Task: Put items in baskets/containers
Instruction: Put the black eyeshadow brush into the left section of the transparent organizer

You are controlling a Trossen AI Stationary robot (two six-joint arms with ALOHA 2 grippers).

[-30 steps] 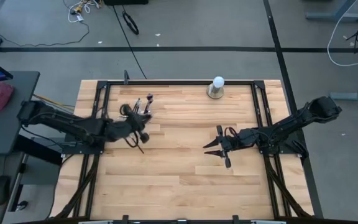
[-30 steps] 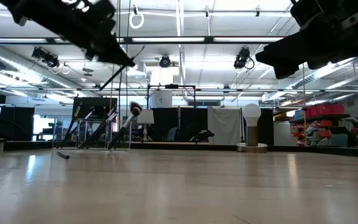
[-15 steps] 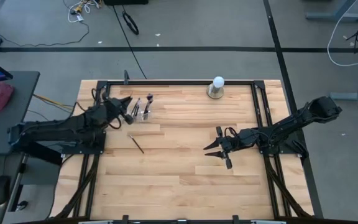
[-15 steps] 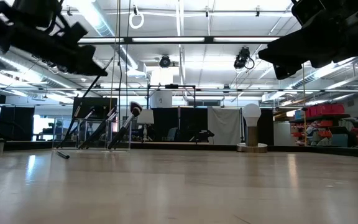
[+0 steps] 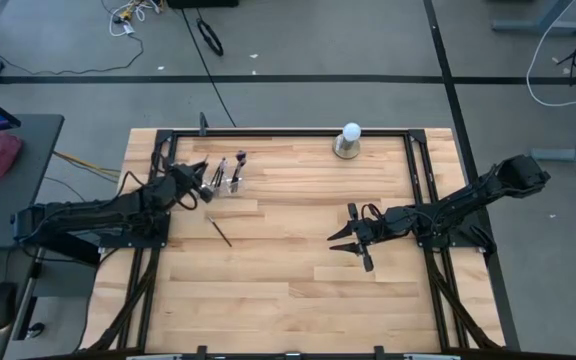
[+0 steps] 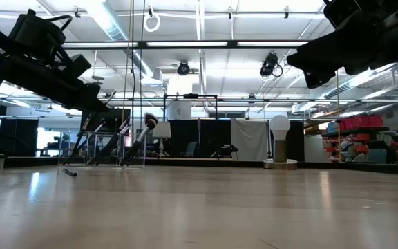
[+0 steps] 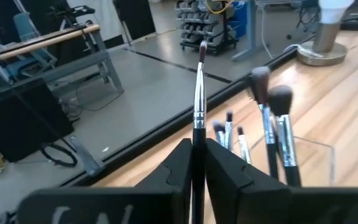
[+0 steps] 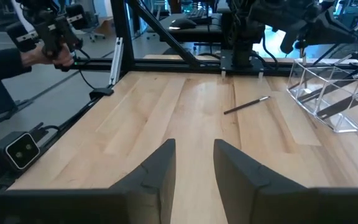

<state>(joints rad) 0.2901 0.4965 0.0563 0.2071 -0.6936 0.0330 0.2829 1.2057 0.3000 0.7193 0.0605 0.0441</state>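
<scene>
My left gripper hovers by the left side of the clear plastic holder near the table's far-left corner, shut on a thin makeup brush. The holder stands on the table with several brushes upright or leaning in it, bristles up. One more dark brush lies flat on the wood nearer me, also seen in the right wrist view as the loose brush. My right gripper waits open above the table's middle right. My left gripper pinches the brush's dark handle between its two fingers. The brush runs along the fingers and sticks out past them, silver ferrule and small bristle tip ahead. It is lifted clear of the table, beside the holder.
A white ball on a grey round base stands at the far edge. A black metal frame borders the table's far side and both flanks. Bare wood spreads over the near half.
My left gripper, carrying the brush, has travelled from above the loose brush toward the far-left corner, ending beside the holder, and has sunk a little in the last half second. The loose brush on the table has stayed put. The right arm has kept still.
</scene>
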